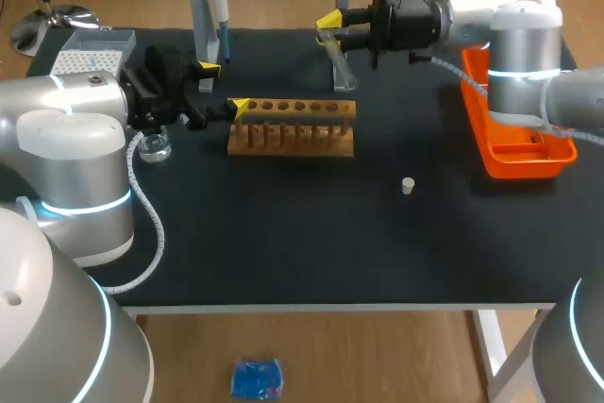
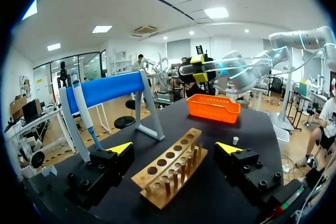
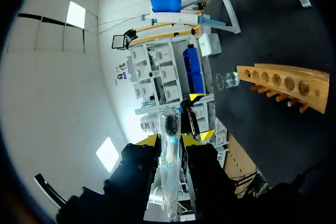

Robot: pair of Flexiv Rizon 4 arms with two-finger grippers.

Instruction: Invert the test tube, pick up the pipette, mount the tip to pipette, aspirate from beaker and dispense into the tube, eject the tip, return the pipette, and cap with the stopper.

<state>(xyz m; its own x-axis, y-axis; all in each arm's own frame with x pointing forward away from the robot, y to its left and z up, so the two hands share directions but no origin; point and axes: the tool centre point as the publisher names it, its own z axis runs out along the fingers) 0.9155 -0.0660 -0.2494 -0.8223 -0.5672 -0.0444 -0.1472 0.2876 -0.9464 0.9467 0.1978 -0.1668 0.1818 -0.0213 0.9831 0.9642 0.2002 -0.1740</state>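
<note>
One clear glass tube [image 1: 338, 63] [image 3: 170, 171], slender and round-ended, is clamped between the fingers of the right gripper [image 1: 330, 27] [image 3: 176, 139]. It is held over the black surface [image 1: 311, 233] at 1 o'clock from the single wooden rack [image 1: 291, 129] [image 2: 170, 174]. The left gripper [image 1: 224, 87] [image 2: 176, 148] gapes wide at the rack's 10 o'clock. One small white stopper [image 1: 408, 185] [image 2: 235, 140] lies at 4 o'clock, one glass beaker [image 1: 154, 146] [image 3: 227, 81] at 9, and one orange plastic tray [image 1: 514, 143] [image 2: 212, 107] at 3.
</note>
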